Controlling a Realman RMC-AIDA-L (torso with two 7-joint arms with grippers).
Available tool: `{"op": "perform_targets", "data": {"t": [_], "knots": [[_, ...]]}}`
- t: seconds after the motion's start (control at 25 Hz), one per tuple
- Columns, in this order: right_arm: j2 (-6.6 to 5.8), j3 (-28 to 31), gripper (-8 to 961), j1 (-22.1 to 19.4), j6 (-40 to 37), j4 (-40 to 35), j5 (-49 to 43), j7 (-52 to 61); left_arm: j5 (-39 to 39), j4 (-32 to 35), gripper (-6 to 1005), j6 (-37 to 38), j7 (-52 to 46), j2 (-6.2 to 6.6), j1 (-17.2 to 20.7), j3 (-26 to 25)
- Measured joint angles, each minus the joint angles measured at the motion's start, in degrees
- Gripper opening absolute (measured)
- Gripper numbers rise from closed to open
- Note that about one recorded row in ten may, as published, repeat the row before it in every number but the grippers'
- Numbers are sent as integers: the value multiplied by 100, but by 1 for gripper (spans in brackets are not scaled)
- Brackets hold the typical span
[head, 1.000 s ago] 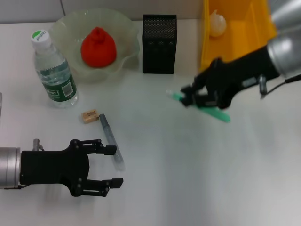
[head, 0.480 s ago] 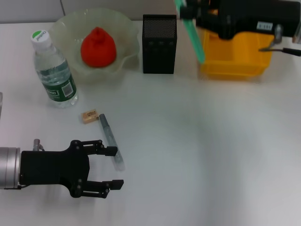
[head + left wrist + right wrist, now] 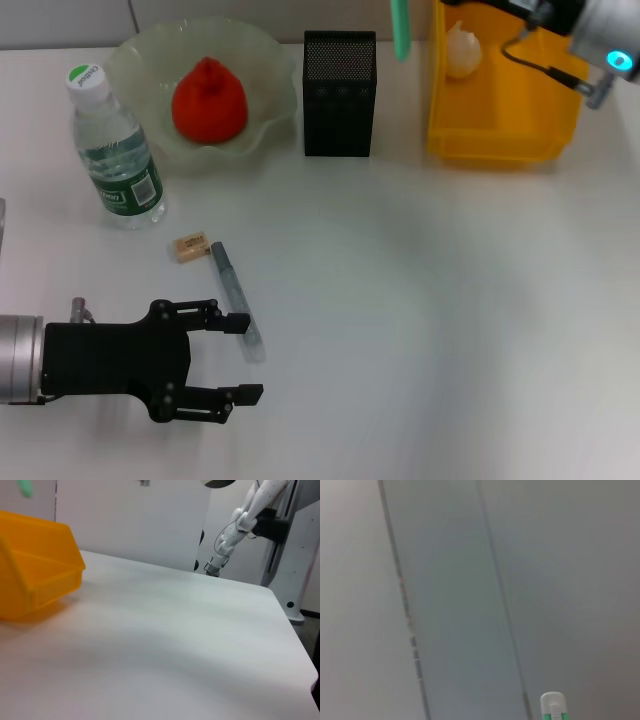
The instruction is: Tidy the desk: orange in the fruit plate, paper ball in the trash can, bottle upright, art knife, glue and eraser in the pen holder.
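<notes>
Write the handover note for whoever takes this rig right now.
Left gripper: open, held low above the white desk, idle.
Right gripper: out of view; a green stick hangs upright above, just right of the black mesh pen holder.
Done: red-orange orange in pale-green glass fruit plate, white paper ball in yellow trash can, clear water bottle upright.
Left: grey art knife and tan eraser, both on the desk.
</notes>
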Motion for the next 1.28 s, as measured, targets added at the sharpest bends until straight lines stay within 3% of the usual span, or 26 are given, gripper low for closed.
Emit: {"op": "perform_targets", "data": {"t": [0.32, 0.6, 1.04, 1.28], "knots": [[29, -16, 174, 777, 1076, 1080, 565, -1136, -28, -9, 736, 0, 53, -11, 23, 1], [38, -15, 175, 1238, 1758, 1595, 660, -1620, -38, -72, 733, -1, 63, -13, 26, 0], [65, 38, 176, 1478, 1931, 1847, 688, -2049, -45, -79, 728, -1, 77, -27, 27, 0], [64, -7, 177, 1472, 1762, 2245, 1684, -3081, -50, -79, 726, 33, 78, -29, 10, -33]]}}
